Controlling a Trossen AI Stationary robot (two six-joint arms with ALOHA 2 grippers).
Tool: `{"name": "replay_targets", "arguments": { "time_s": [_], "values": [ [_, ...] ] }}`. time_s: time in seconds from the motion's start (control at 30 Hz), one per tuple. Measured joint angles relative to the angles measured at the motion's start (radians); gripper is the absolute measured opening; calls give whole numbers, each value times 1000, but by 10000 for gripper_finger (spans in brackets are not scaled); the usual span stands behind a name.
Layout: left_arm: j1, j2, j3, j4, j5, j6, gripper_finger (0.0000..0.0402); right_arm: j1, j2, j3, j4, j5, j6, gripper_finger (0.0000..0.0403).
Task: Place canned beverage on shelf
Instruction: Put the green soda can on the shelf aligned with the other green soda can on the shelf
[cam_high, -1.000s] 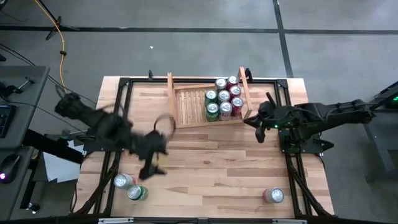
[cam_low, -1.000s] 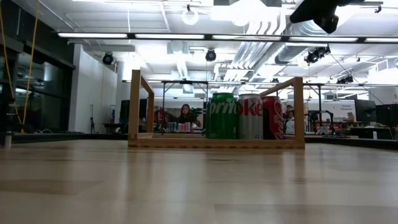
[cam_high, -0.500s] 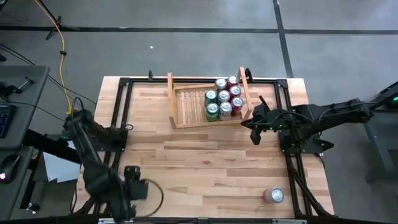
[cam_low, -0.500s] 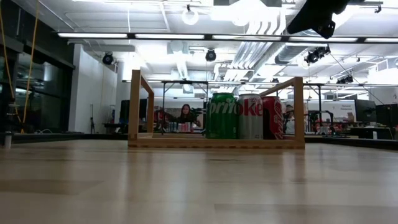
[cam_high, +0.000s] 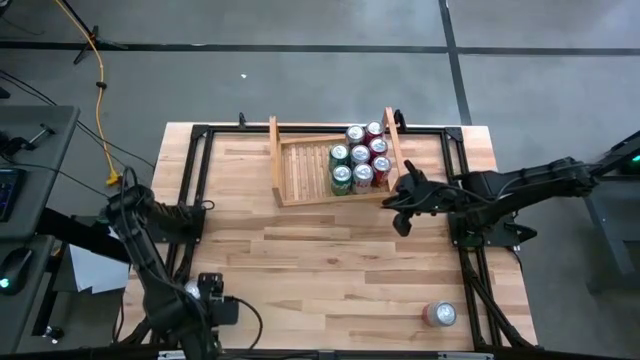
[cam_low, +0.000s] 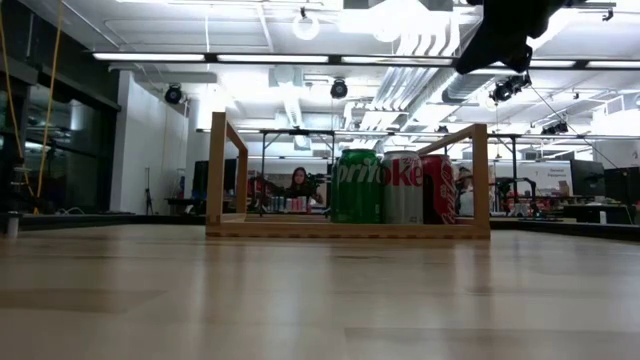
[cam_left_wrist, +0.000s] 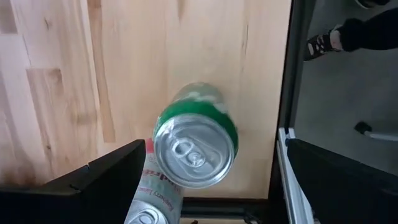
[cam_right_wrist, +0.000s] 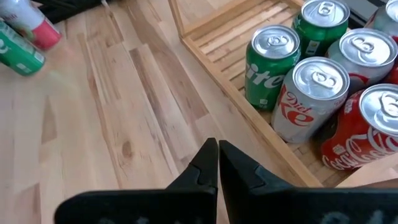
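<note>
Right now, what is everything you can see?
Table: one, pale wood, under everything.
Shelf: one, pale wood, back of table.
Cans in shelf: about eight, green, silver and red, at its right end.
Red can: one, front right of table.
Green can: one, front left, under the left end effector.
Silver can: one, touching the green can.
People: two, one far behind the table, one near its front edge.
Left end effector: one, dark, open above the green can.
Right end effector: one, dark, shut, just in front of the shelf's right end.
</note>
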Motion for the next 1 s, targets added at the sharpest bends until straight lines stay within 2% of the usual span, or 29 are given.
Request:
{"name": "replay_targets", "arguments": {
  "time_s": [0.13, 0.3, 1.0],
  "values": [
    [-4, -68, -108, 57, 13, -33, 383, 0, 15, 0, 1, -2, 18, 0],
    [1, -131, -177, 128, -19, -31, 383, 0, 15, 0, -3, -3, 25, 0],
    [1, -115, -391, 351, 35, -102, 383, 0, 15, 0, -16, -3, 22, 0]
  ]
}}
